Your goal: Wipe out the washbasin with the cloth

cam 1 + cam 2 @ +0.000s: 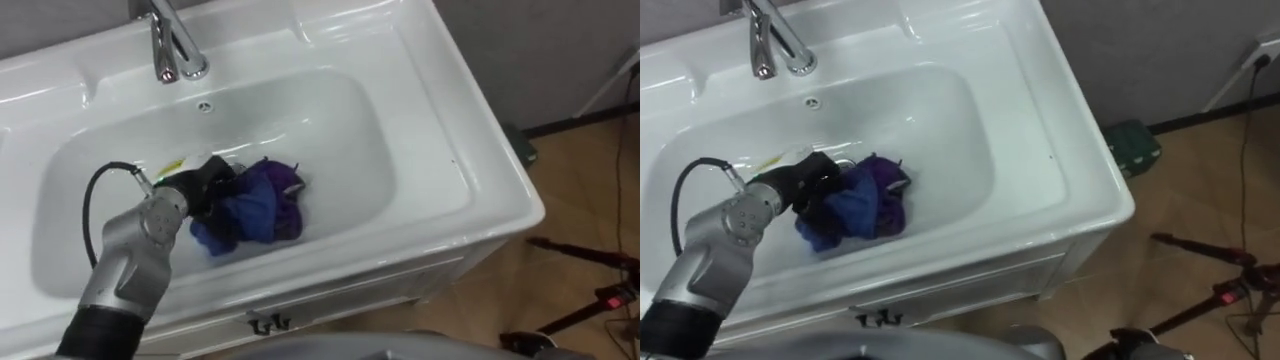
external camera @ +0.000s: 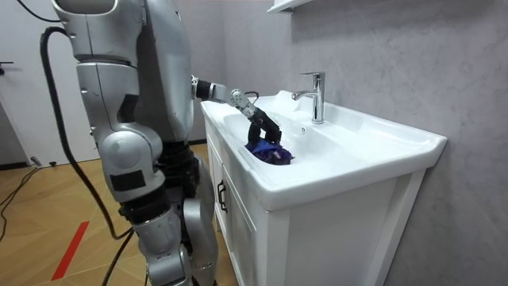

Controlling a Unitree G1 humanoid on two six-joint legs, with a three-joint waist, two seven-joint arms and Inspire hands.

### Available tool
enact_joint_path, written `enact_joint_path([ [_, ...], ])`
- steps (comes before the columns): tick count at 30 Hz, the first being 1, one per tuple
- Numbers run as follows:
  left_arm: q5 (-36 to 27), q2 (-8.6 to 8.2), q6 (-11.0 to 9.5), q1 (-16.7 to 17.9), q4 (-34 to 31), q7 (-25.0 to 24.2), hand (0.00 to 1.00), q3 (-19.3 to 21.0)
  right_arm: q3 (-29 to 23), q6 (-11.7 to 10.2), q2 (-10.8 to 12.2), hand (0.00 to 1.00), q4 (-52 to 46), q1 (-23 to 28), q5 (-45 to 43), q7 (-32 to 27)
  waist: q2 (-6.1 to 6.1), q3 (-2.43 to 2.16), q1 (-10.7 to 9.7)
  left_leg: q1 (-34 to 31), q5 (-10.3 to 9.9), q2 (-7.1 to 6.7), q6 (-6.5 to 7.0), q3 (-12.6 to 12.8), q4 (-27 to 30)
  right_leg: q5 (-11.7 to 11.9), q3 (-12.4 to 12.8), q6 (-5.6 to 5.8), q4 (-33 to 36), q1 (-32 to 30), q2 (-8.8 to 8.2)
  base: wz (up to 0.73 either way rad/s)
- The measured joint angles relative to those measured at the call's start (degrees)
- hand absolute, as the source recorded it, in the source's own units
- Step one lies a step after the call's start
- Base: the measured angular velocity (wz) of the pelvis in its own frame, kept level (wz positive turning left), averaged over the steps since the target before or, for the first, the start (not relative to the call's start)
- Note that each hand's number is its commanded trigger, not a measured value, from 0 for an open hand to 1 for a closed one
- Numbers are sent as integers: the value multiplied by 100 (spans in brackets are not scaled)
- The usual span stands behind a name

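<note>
The left hand (image 1: 203, 186) rests low in the white basin (image 1: 400, 150). Its fingers curl into a blue-purple cloth (image 1: 258, 208).

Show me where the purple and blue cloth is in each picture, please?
Left eye view: cloth in the middle of the basin, below the tap.
Right eye view: cloth left of middle, below the tap.
Room view: cloth in the basin, to the room view's left of the tap.
Shared landmark: the tap.
</note>
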Motion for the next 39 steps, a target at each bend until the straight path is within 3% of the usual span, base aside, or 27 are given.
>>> enact_joint_path([
  [4,-621,-73,-145,-11,-43,-147,100,0,1,0,0,0,12,27,10,43,72,45,-45,6,-26,-5,40,-7,1,-2,13,11,1,3,0,0],
  [7,-740,-95,-236,-10,-108,-261,100,-4,1,12,0,0,10,37,17,78,105,64,-34,-5,-26,-51,42,-2,-10,-9,15,23,22,-34,-10,0],
  [23,-738,-140,-304,-96,-318,-308,100,-545,263,28,24,0,-9,-56,178,15,122,54,-79,18,-67,-122,112,6,-30,-28,35,155,123,-61,-133,0],
  [30,-739,-199,-305,-103,-315,-226,100,-561,396,27,36,0,-28,-60,188,-218,103,58,-131,-22,-147,-100,245,469,4,-47,173,245,159,-212,-170,-9],
  [39,-927,-278,-306,-115,-239,-45,100,-551,384,70,170,0,-103,51,311,-448,-52,57,-201,-8,-179,-194,353,633,3,-105,439,373,475,-343,-277,-12],
])
